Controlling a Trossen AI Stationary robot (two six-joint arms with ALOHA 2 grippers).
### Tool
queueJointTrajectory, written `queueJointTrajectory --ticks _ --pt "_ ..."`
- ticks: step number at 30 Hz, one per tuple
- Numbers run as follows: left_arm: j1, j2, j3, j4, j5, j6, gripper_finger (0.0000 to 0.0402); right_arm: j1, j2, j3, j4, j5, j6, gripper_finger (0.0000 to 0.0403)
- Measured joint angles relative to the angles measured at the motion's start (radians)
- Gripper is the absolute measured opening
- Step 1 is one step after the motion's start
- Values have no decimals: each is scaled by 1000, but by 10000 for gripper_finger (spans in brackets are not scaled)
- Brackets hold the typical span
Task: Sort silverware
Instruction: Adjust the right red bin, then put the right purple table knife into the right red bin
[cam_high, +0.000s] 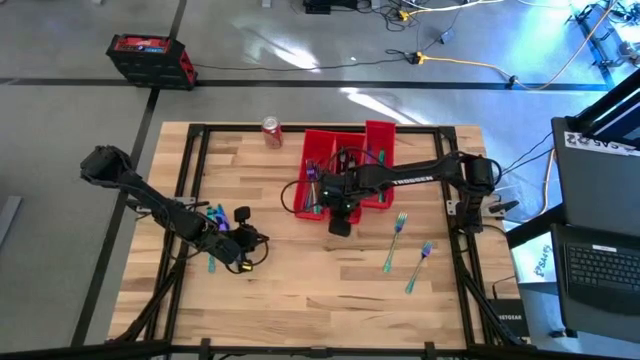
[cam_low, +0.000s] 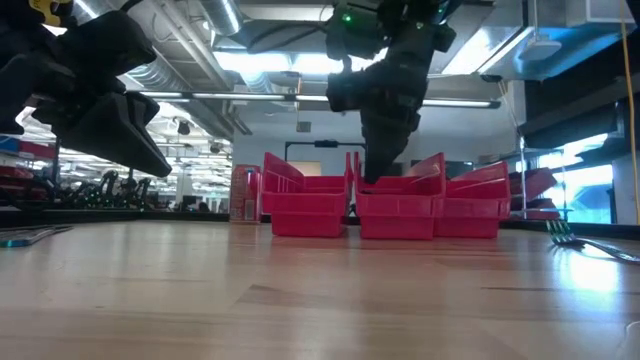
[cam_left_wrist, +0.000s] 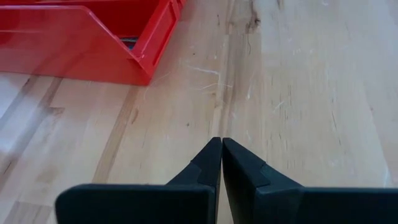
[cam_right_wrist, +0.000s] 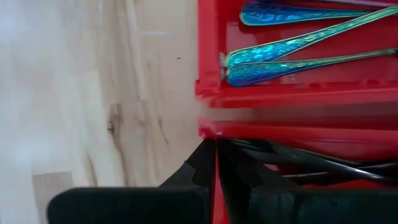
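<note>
Grey floor with cables surrounds a pale wood-plank table (cam_high: 300, 270) edged by a black frame, as seen in the high view. White lettering runs along the right arm's forearm; it reads roughly "TROSSEN" but is too small to confirm. A red soda can (cam_high: 271, 131) stands near the table's far edge, its label unreadable.

Three red bins (cam_high: 345, 165) sit side by side at the far centre. The right gripper (cam_high: 340, 222) is held at the near end of the middle bin, its fingers (cam_right_wrist: 202, 168) pressed together with nothing between them. The right wrist view shows the bin contents most closely: iridescent blue-teal handles (cam_right_wrist: 298, 43) in one compartment, dark utensils (cam_right_wrist: 323, 165) in the next.

Two forks (cam_high: 408, 252) lie loose on the table right of centre. The left gripper (cam_high: 243, 243) is over the table's left side, fingers (cam_left_wrist: 208, 165) closed and empty; teal silverware (cam_high: 214, 214) is seen beside it.

The low view alone shows the room: ceiling ducts, strip lights, shelving.
</note>
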Motion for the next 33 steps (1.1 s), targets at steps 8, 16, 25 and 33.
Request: queueJointTrajectory --ticks 8,16,25,33 --pt "0 0 0 1 0 0 0 0 4 -1 1 18 -3 0" --pt "0 0 0 0 -14 2 0 0 -5 -78 76 23 9 0" --pt "1 0 0 0 -23 19 0 1 4 -93 74 125 20 0" --pt "1 0 0 1 -23 19 0 -1 -2 -94 33 211 21 0"
